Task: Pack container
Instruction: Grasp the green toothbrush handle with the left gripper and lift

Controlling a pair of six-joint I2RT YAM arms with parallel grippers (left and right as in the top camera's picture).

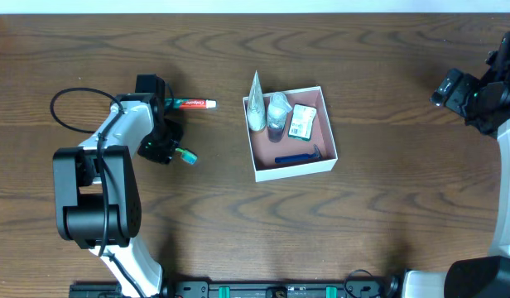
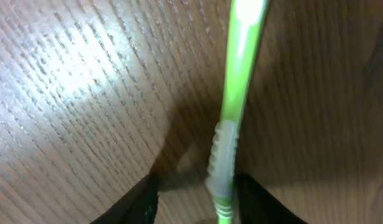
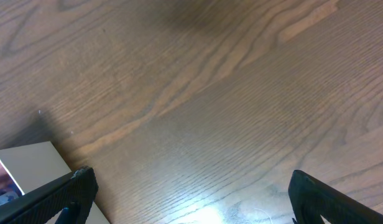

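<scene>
Spanning every view: table (image 1: 387, 215), dark wood with wavy grain and patches of glare.

Left gripper (image 2: 198, 182): black fingers (image 2: 142, 202) set either side of the toothbrush (image 2: 232, 106), jaws spread, with a gap on one side. The toothbrush is a slim lime-green plastic handle with a translucent ribbed grip.

Toothpaste (image 1: 191, 103): narrow tube, red and green print, white cap. It lies flat beyond the left gripper, apart from the container.

Container (image 1: 295, 169): shallow square box at mid-table, turned slightly, with thin white walls and a dusty pink floor. It holds:
- a white pointed pouch (image 1: 255, 108) leaning over the left wall
- a clear bottle (image 1: 277, 112)
- a green packet (image 1: 302, 122)
- a blue razor (image 1: 298, 157) near the front wall

Bare wood shows on all sides of the container.

Right gripper (image 3: 191, 177): jaws wide apart over bare table, far right, well apart from the container.
</scene>
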